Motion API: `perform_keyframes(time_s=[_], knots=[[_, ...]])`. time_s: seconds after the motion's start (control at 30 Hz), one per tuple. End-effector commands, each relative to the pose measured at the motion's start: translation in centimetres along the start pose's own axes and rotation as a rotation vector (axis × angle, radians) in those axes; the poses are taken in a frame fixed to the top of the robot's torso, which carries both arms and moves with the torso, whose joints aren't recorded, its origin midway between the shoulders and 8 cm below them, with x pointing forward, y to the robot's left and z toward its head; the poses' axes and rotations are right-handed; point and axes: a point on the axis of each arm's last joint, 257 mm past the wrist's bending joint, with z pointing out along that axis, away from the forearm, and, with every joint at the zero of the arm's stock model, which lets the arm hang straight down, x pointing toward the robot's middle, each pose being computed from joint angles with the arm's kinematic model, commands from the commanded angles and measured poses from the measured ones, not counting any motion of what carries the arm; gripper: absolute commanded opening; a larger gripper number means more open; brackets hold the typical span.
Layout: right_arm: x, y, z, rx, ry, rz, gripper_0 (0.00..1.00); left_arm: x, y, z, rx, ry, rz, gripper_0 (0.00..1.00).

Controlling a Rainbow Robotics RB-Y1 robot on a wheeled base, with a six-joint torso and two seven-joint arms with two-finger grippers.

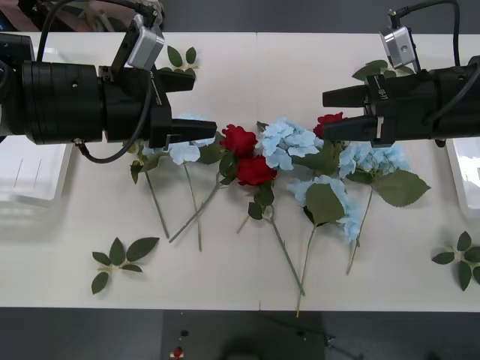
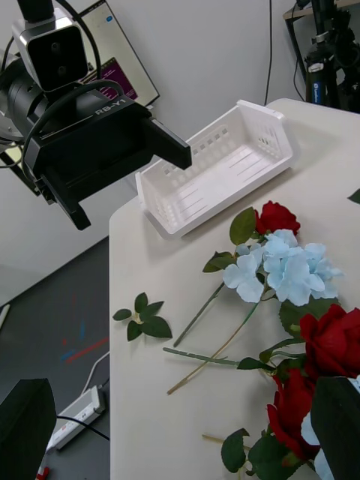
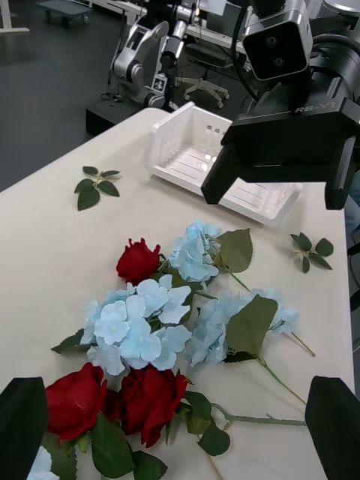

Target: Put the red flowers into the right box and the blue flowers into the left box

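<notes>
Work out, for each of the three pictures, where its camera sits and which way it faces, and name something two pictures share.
Front view: above the arms, facing down at the white table; left gripper and right gripper both show.
Right wrist view: on the right arm, facing the left gripper and the white slotted plastic left box.
Left wrist view: on the left arm, facing the right gripper and the white plastic right box.
Shared: the deep red artificial roses and pale blue hydrangeas.

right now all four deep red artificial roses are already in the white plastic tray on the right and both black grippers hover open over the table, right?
Not quite. The four deep red artificial roses lie on the table among the pale blue hydrangeas, as the wrist views show. The right tray holds none. Left gripper and right gripper do hover open.
</notes>
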Motion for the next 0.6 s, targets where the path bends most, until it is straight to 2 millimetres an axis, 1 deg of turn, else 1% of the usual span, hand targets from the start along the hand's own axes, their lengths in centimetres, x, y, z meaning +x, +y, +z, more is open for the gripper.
perform_keyframes(time_s=[0.03,0.17,0.23,0.27,0.3,0.33,0.37,0.4,0.47,0.53,0.57,0.6], knots=[[5.0,0.1,0.3,-0.002,0.024,0.094,1.0,-0.6,0.2,-0.2,-0.008,-0.02,0.034,1.0],[5.2,-0.8,-0.3,0.023,0.009,0.114,1.0,-0.6,0.2,-0.2,-0.008,-0.02,0.034,1.0],[5.7,-1.1,-1.1,0.037,0.034,0.107,1.0,-0.6,0.2,-0.2,-0.008,-0.02,0.034,1.0],[6.5,-1.3,-1.7,0.049,0.072,0.089,1.0,-0.6,0.2,-0.2,-0.008,-0.02,0.034,1.0],[7.5,-1.4,-2.4,0.055,0.119,0.07,1.0,0.9,-0.2,0.3,-0.001,-0.018,-0.018,1.0],[8.1,-1.4,-2.9,0.061,0.142,0.112,1.0,0.9,-0.2,0.3,-0.001,-0.019,-0.017,1.0],[8.9,-1.6,-3.8,0.077,0.181,0.208,1.0,0.7,-0.1,0.1,-0.005,-0.026,-0.022,1.0],[9.3,-1.7,-4.4,0.09,0.199,0.272,1.0,0.0,0.1,0.0,-0.011,-0.044,-0.025,1.0],[10.4,-2.2,-6.4,0.135,0.238,0.443,1.0,-1.2,0.6,-1.0,-0.021,-0.087,-0.094,1.0],[11.4,-2.7,-8.1,0.176,0.272,0.57,1.0,-2.0,1.0,-2.3,-0.016,-0.107,-0.172,1.0],[12.3,-2.8,-9.2,0.204,0.306,0.636,1.0,-2.0,1.7,-3.3,-0.018,-0.106,-0.235,1.0],[13.2,-3.0,-10.2,0.236,0.344,0.679,1.0,-1.4,2.3,-4.5,-0.019,-0.091,-0.297,1.0]])
